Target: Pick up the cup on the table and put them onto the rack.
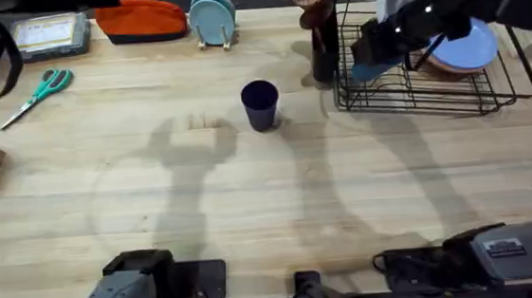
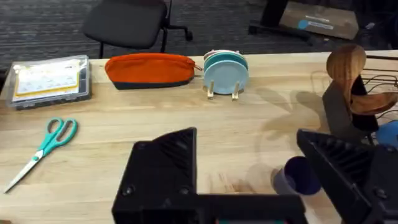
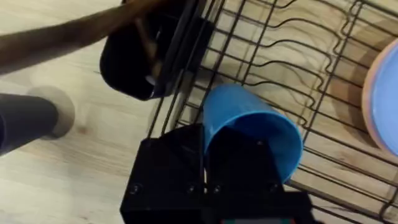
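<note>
Here, the right hand (image 3: 239,177) grips the blue cup (image 3: 249,130) over the rack (image 1: 414,94); the left hand (image 2: 249,168) is open, with the navy cup (image 1: 261,104) upright on the table (image 1: 251,198).

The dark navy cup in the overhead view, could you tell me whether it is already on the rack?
No, the dark navy cup stands upright on the bare wooden table, apart from the black wire rack.
</note>
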Controlling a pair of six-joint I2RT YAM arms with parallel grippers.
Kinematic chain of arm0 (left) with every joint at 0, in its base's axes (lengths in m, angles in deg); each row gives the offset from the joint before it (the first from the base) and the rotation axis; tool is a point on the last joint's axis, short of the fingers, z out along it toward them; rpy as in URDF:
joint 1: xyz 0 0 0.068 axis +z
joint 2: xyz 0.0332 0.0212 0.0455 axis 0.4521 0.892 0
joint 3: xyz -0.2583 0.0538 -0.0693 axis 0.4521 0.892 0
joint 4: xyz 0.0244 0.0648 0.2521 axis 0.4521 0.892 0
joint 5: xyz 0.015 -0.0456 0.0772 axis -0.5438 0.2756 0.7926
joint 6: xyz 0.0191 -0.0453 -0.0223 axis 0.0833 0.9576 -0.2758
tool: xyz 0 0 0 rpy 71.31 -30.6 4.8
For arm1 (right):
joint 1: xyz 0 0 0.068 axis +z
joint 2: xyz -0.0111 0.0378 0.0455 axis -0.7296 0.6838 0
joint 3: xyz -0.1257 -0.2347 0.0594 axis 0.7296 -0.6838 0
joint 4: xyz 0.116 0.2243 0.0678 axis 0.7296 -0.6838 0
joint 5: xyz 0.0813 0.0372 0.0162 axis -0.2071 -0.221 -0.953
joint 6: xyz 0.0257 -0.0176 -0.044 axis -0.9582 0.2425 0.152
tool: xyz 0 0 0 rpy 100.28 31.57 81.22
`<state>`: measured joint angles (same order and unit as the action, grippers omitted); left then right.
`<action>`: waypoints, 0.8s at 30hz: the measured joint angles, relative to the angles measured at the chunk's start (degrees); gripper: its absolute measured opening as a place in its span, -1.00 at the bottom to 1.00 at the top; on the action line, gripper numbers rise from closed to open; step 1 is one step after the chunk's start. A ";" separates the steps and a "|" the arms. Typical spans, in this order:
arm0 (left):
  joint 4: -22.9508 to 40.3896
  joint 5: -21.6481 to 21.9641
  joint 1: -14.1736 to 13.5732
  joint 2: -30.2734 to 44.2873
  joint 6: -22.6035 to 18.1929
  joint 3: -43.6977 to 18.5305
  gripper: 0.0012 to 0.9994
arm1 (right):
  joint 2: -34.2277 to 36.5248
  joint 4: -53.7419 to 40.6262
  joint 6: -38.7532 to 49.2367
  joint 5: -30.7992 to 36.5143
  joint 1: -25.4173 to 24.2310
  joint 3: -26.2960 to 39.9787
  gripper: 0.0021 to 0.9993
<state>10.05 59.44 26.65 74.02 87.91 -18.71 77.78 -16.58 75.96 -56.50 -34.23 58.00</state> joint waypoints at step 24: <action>0.02 0.00 0.00 0.00 0.00 0.00 0.99 | 3.26 -1.55 0.00 -0.04 1.83 0.11 -0.93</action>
<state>10.06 59.44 26.65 74.02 87.91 -18.71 81.04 -18.13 75.96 -56.54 -32.40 58.11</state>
